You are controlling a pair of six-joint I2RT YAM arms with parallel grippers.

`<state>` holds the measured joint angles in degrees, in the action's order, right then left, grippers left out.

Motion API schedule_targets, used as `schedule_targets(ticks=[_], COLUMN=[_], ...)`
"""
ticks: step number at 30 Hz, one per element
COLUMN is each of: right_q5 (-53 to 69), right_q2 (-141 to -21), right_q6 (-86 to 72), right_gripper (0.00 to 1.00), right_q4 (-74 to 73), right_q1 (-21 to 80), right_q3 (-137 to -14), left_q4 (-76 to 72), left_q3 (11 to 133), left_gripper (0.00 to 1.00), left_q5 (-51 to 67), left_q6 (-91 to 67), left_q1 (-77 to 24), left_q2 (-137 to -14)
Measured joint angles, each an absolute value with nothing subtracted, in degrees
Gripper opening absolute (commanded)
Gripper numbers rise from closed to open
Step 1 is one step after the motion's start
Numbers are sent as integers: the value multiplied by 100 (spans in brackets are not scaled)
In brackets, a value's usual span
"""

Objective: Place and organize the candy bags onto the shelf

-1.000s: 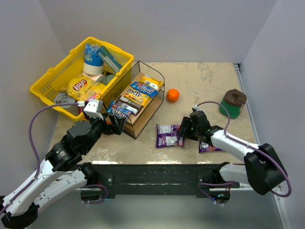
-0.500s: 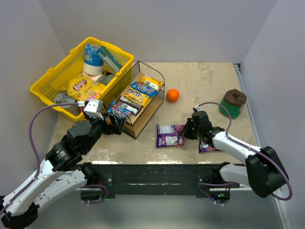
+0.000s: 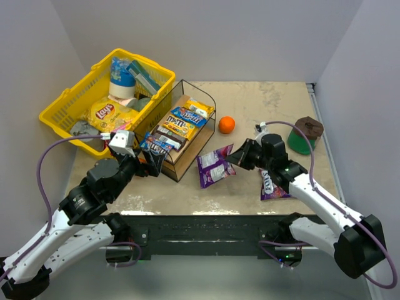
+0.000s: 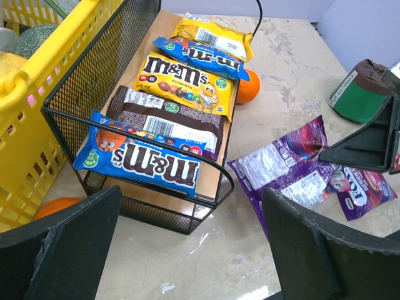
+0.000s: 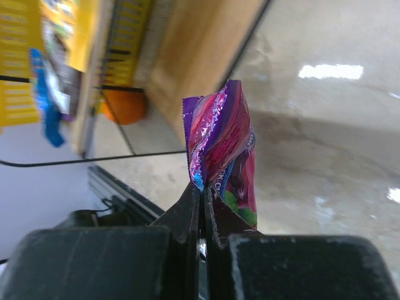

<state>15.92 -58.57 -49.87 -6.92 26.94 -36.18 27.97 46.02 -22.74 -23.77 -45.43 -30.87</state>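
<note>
Pinching a purple bag (image 3: 214, 165), right hand (image 3: 235, 155) hangs near the orange (image 3: 226, 125); left hand (image 3: 149, 164) gapes.

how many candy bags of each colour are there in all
blue bag: 2
yellow bag: 2
brown bag: 1
purple bag: 2
total: 7

Five packets (image 3: 177, 125), blue, brown and yellow, lie overlapping up the black wire shelf (image 3: 189, 156). At its four o'clock a purple packet (image 3: 214, 165) hangs tilted, pinched by the right gripper (image 3: 236, 155). A second purple packet (image 3: 272, 186) lies flat farther out.
</note>
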Motion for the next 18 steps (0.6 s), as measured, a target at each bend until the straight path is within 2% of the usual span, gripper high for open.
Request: schedule_targets(ticks=[8,18], right_q5=[1636,1275], right_q2=[-6466,-7684], right_q6=[-5321,-6112], right_gripper=[0,0], right_q4=[-213,698], right_q1=[2694,2788], right_q3=[-4285,-4388], left_q4=[2797,2794], left_q3=[4602,4602], left_gripper=[99,100], left_q5=[-2279,-2300], left_q6=[-2377,-2377], left_q1=[-4543,-4543], left_q2=[-3026,-3009])
